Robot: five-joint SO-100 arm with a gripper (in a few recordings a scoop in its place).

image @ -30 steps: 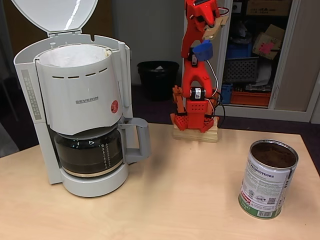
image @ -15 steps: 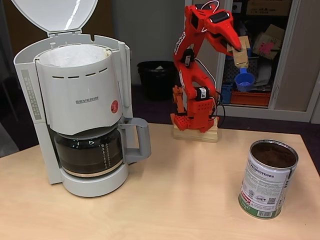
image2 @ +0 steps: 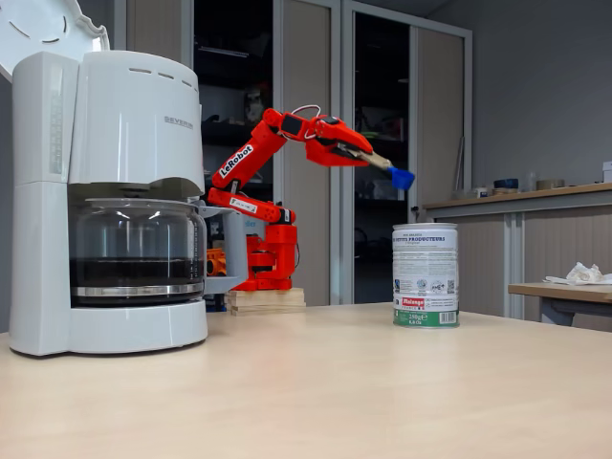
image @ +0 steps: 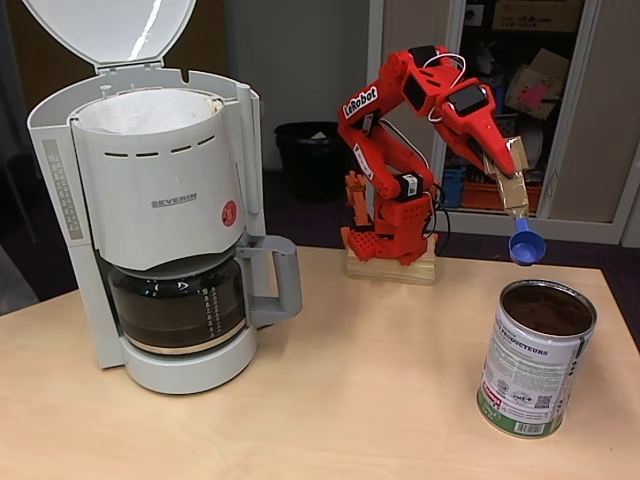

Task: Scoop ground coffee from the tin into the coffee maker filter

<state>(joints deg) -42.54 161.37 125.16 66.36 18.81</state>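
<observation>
Below the gripper [image: 512,190] and its scoop [image: 526,248] stands the tin [image: 535,360].

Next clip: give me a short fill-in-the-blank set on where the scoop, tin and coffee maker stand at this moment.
1. The small scoop at the end of the arm is coloured ____.
2. The scoop hangs above the ____ of the tin, not yet in the ground coffee.
3. The lid of the coffee maker stands ____.
4. In a fixed view the tin stands to the ____ of the coffee maker.

Missing words: blue; mouth; open; right
</observation>
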